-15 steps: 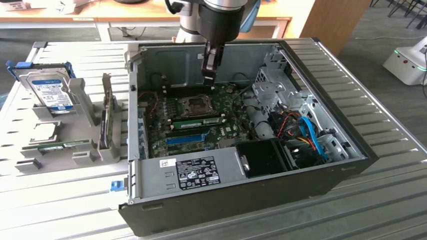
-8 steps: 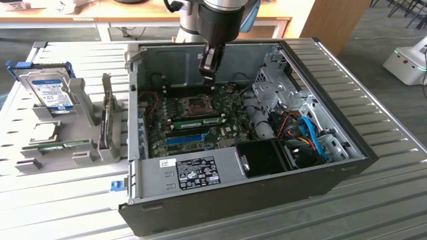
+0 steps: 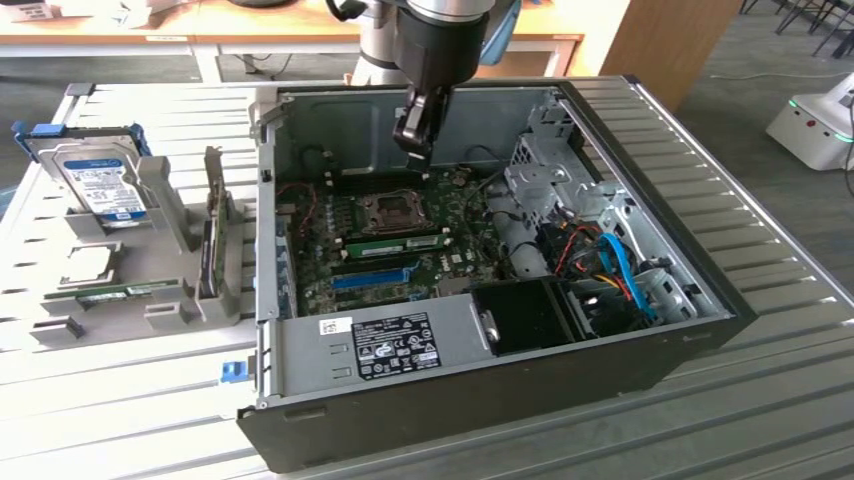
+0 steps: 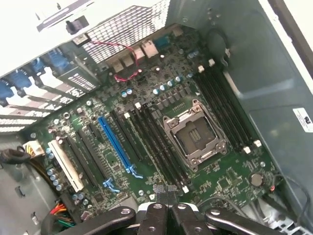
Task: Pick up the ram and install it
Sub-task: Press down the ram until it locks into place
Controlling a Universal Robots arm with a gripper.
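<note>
Fingers [image 4: 164, 208] closed, empty, above mobo [image 4: 161, 122]; ext. view: ram [image 3: 404, 240] seated.

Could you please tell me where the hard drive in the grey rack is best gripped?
Probably its exposed upper edges, coming from above: the hard drive stands nearly upright with its lower part seated in the grey rack, leaving the top free.
</note>
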